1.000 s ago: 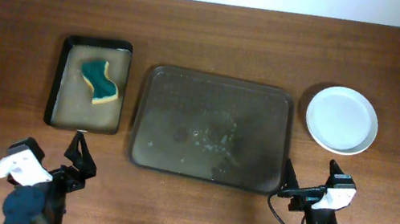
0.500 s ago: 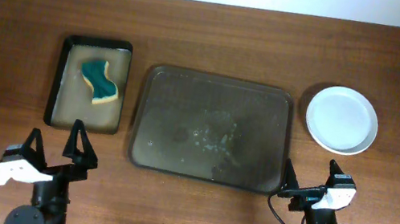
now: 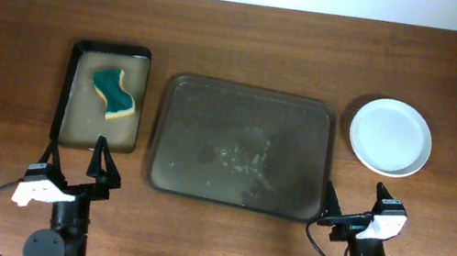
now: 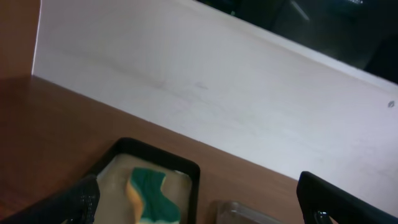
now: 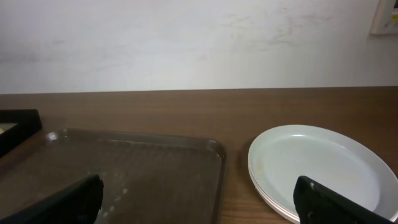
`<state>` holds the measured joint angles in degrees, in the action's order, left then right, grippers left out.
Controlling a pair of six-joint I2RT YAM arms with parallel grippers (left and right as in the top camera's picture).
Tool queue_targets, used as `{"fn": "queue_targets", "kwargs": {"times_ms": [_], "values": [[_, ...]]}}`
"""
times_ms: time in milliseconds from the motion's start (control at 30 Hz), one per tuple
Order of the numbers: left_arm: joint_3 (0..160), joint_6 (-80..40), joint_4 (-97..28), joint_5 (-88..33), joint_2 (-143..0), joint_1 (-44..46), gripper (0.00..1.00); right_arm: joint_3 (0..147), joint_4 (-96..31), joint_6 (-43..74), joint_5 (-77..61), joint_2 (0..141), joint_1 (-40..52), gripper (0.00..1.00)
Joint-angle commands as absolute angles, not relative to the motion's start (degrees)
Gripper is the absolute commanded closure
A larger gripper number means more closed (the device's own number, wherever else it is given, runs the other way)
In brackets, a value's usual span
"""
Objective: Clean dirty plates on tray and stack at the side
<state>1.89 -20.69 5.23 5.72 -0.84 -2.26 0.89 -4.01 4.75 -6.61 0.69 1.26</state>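
The white plates point(image 3: 391, 137) lie stacked on the table just right of the tray point(image 3: 212, 116). Their layered rims show in the right wrist view, plates point(image 5: 317, 165). The dark brown tray holds no plate, only small wet specks near its middle. My right gripper point(image 3: 354, 198) stands open near the front edge, below the gap between tray and plates, with nothing between its fingers point(image 5: 74, 199). My left gripper point(image 3: 74, 160) is open too, just in front of the small black tray, and holds nothing.
A green and yellow sponge point(image 3: 113, 93) lies in the small black tray point(image 3: 67, 120) left of the brown tray; the sponge point(image 4: 152, 196) also shows in the left wrist view. A pale wall runs along the table's far edge.
My left gripper has swung up from the lower left and now points forward over the black tray. The right arm, plates and tray have not moved.
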Motion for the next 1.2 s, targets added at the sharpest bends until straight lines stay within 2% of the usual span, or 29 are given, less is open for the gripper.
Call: {"fn": "queue_targets", "kwargs": {"times_ms": [0, 200, 333, 400, 967, 1167], "values": [[0.5, -13.5, 6.2, 4.7, -0.3, -2.1, 0.01, 0.3, -4.0, 5.4, -5.9, 0.3, 1.0, 0.02], [0.5, -0.5, 5.1, 4.6, -0.3, -2.1, 0.0, 0.3, -4.0, 5.4, -5.9, 0.3, 1.0, 0.02], [0.5, 3.9, -0.5, 5.1, -0.3, -2.1, 0.01, 0.3, -4.0, 5.4, -5.9, 0.3, 1.0, 0.02], [0.5, 4.0, -4.7, 5.3, -0.3, -2.1, 0.01, 0.3, -4.0, 5.4, -5.9, 0.3, 1.0, 0.02], [0.5, 3.9, -4.4, 4.5, -0.3, -2.1, 0.01, 0.3, -4.0, 5.4, -5.9, 0.3, 1.0, 0.02], [0.5, -3.2, -4.2, 6.4, -0.3, -2.1, 0.01, 0.3, -4.0, 5.4, -5.9, 0.3, 1.0, 0.02]]}}
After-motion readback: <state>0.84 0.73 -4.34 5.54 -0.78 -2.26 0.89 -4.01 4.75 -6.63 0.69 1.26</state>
